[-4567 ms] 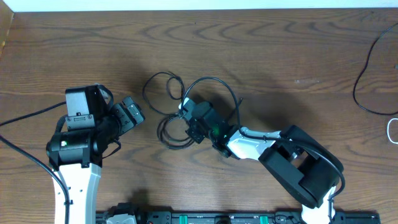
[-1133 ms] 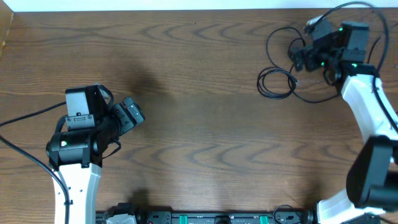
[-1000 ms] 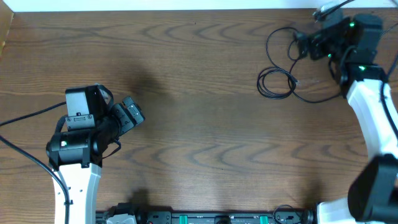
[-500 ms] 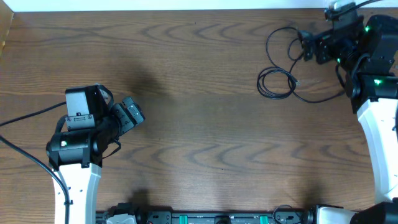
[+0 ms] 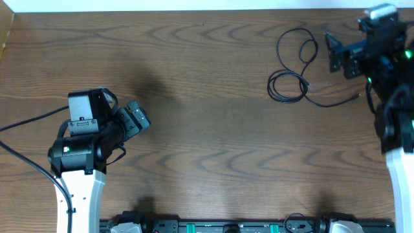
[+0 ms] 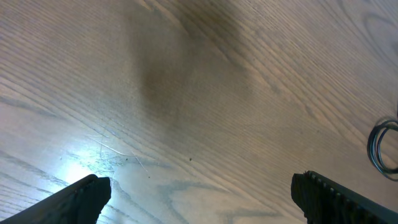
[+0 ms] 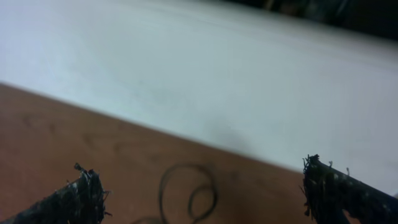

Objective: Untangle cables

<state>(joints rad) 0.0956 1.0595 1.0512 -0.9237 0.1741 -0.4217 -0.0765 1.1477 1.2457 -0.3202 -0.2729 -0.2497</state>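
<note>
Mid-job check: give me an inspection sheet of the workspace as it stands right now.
Surface: wood-grain table, bare wood across the middle.
Job's things: black cable in loose loops at the far right, tail running right; no white one seen.
Clutter: nothing seen.
Grippers: left gripper open, empty, over bare wood; right gripper open, empty, beside the loops, not touching.
Cables: thick black arm wire trails off the left edge.
Surroundings: white strip beyond the far edge; rig bar at the near edge.
</note>
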